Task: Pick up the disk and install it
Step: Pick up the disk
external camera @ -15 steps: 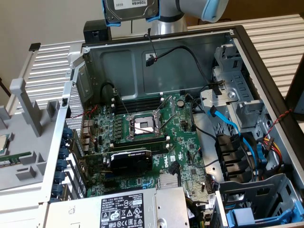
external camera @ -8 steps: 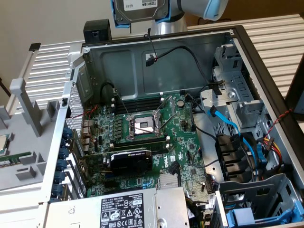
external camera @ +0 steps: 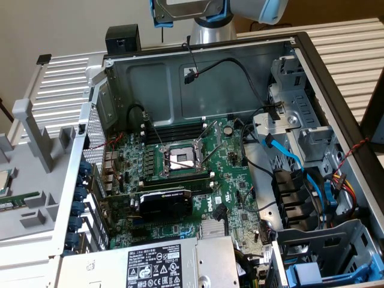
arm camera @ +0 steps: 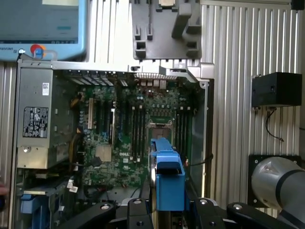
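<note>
The hand pinches the disk edge-on, high above the open computer case (well clear of its cables), with its fingers on the blue rail.

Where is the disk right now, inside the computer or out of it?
Out. The claw grips the disk by its blue rail, holding it above the open computer case.
</note>
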